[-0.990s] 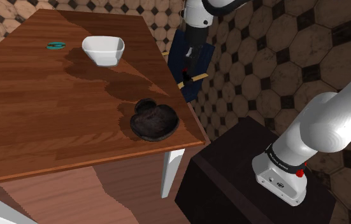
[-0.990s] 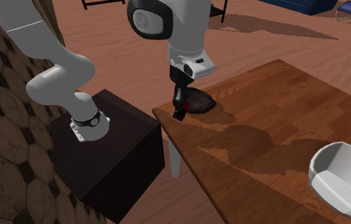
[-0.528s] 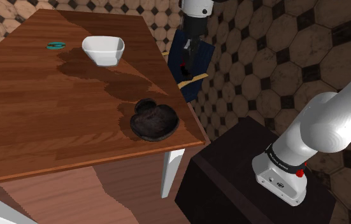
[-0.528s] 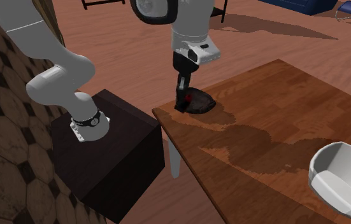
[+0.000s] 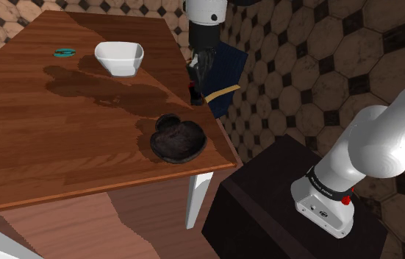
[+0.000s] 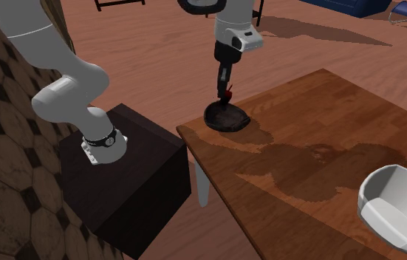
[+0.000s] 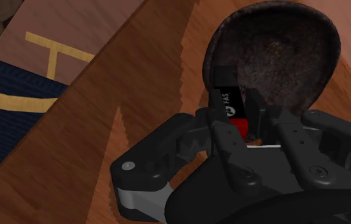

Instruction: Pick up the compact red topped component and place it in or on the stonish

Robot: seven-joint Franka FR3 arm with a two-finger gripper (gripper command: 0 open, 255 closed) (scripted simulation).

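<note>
End effector (image 6: 226,92) clamped on red-topped component (image 7: 228,105); over the last second I see it lifted, now above the dark bowl (image 6: 226,118) (lowering and release look next).

Black component (image 7: 227,105) with a red end, clasped aloft, hangs above the dark, rough bowl (image 5: 178,140).

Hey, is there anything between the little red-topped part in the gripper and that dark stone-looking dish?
Nothing visible does. The gripper is shut on the red-and-black component, held in the air above the wooden table. The dark dish lies open and empty ahead of it. The white bowl stands far off along the table.
</note>
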